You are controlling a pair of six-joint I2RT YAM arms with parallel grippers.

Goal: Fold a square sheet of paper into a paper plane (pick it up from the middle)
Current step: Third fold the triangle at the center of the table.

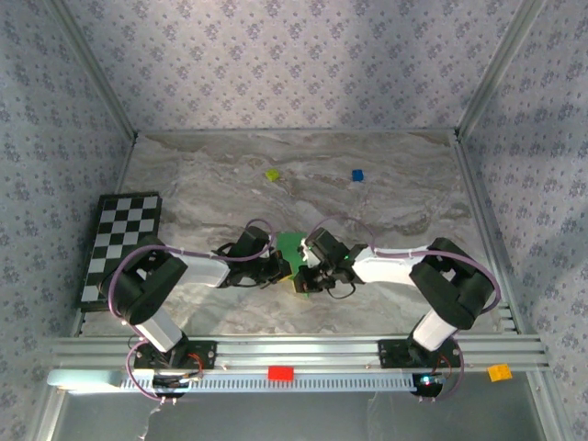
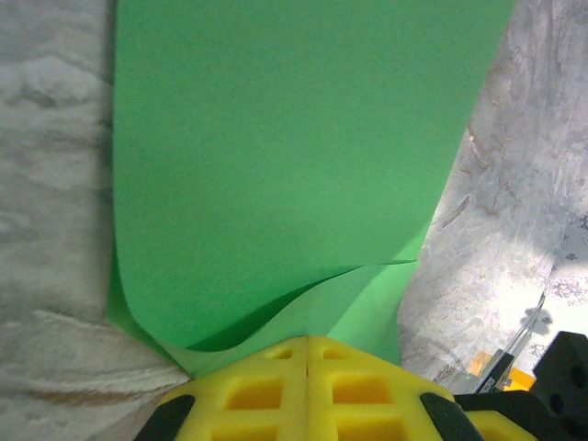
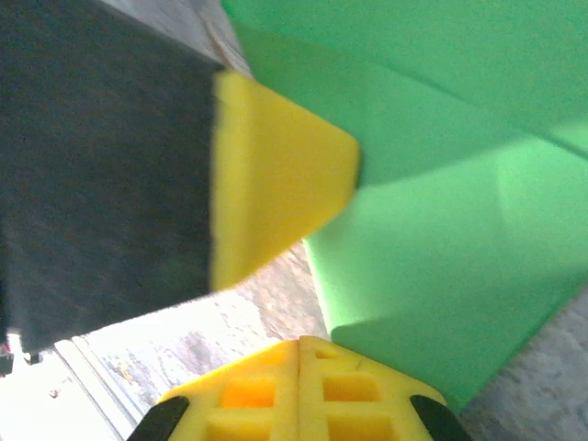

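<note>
The square sheet of paper (image 1: 291,244) is bright green and folded over itself, at the table's middle where both arms meet. In the left wrist view the paper (image 2: 294,147) has two layers that run down into the tip of my left gripper (image 2: 308,342), which is shut on it. My left gripper (image 1: 283,266) and right gripper (image 1: 310,274) sit tip to tip at the sheet's near edge. My right gripper (image 3: 301,342) is shut, with no paper between its jaws. The paper (image 3: 432,276) lies just to its right. The left gripper's yellow finger (image 3: 276,175) hangs close above.
A black-and-white checkerboard (image 1: 124,243) lies at the left edge. A small yellow-green block (image 1: 272,175) and a blue block (image 1: 357,175) sit at the back. A red block (image 1: 280,372) and an orange block (image 1: 499,372) rest on the front rail. Patterned walls enclose the table.
</note>
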